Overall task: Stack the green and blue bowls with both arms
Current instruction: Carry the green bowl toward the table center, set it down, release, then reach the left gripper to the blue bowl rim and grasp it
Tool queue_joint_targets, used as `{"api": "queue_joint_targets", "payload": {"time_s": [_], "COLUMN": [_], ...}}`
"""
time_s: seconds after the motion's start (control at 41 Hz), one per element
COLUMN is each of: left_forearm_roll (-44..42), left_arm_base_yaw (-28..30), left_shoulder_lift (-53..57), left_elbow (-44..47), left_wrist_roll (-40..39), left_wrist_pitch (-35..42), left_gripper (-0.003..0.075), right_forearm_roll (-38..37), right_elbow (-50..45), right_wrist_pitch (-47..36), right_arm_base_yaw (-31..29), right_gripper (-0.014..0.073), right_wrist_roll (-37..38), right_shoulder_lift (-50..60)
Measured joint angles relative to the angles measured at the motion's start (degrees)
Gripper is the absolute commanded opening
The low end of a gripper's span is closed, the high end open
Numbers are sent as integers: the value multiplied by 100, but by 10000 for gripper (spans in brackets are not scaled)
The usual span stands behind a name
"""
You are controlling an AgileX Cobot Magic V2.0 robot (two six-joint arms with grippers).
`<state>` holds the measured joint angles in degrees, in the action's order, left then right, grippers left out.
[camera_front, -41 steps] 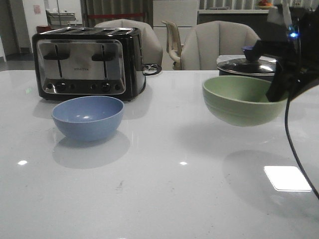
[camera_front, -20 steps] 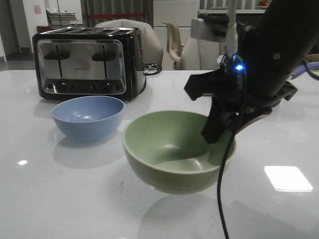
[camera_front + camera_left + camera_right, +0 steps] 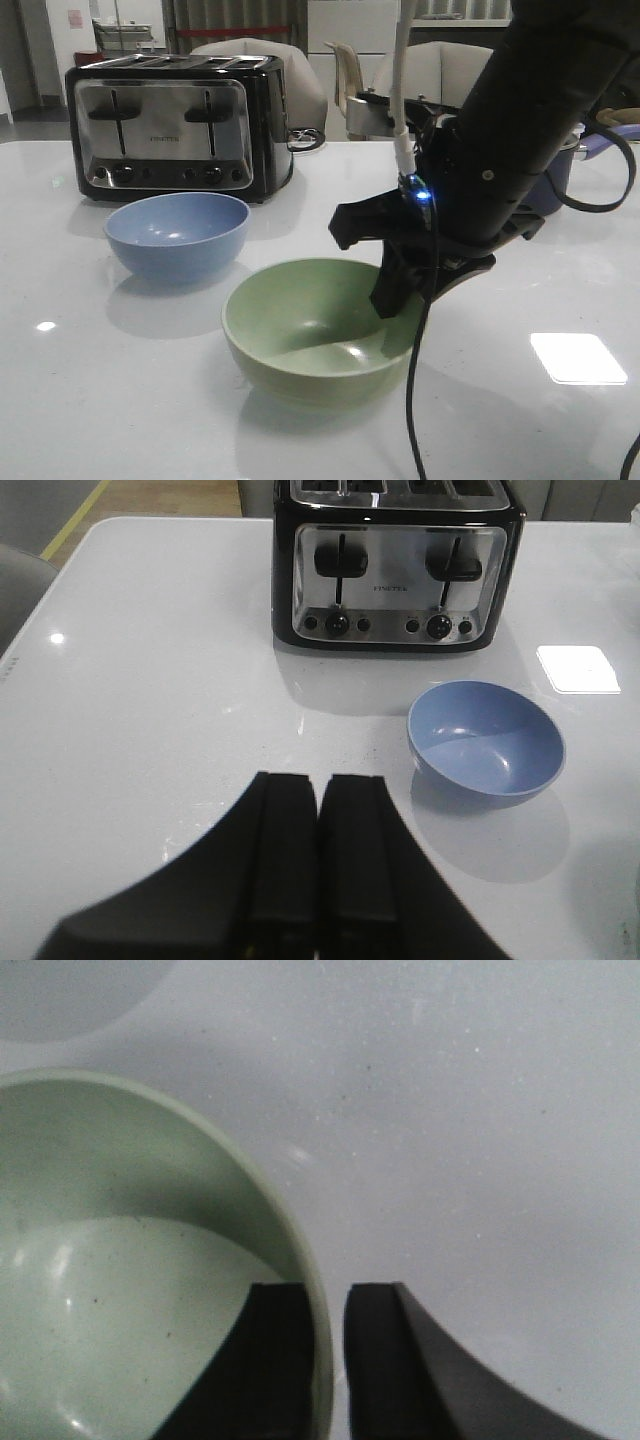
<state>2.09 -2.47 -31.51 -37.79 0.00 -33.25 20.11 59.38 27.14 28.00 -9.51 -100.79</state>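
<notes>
Toaster (image 3: 178, 124) behind one bowl (image 3: 177, 236), second bowl (image 3: 318, 330) right, nearer

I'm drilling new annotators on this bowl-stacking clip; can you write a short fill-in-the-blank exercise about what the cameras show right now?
1. The right gripper is opening at the rim of the ____ bowl.
2. The blue bowl sits on the table just in front of the ____.
3. The left gripper holds nothing, and its fingers are ____.
4. Inside, the blue bowl is ____.

Missing words: green; toaster; shut; empty
</notes>
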Motion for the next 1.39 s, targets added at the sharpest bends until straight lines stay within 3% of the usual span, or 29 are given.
{"api": "queue_joint_targets", "payload": {"time_s": [0.098,0.293,0.488,0.561,0.756,0.878,1.146,1.39], "left_forearm_roll": [0,4,4,4,4,4,13,-28], "left_arm_base_yaw": [0,0,0,0,0,0,-41,-813], "left_shoulder_lift": [0,0,0,0,0,0,-9,-734], "left_elbow": [0,0,0,0,0,0,0,-149], "left_wrist_roll": [0,0,0,0,0,0,180,328], "left_wrist_pitch": [0,0,0,0,4,4,4,-17], "left_gripper": [102,104,124,176,439,553,567,566], "right_forearm_roll": [0,0,-38,-225,-719,-928,-1843,-1947], "right_elbow": [61,159,-85,-336,-1057,-1419,-1899,-1924], "right_wrist_pitch": [-72,29,153,204,558,859,1648,1975], "right_arm_base_yaw": [0,0,2,2,2,2,2,2], "right_gripper": [446,442,442,442,442,442,442,442], "right_wrist_roll": [0,0,0,0,0,25,907,1020], "right_shoulder_lift": [-23,151,1102,1668,3161,3992,5260,5706]}}
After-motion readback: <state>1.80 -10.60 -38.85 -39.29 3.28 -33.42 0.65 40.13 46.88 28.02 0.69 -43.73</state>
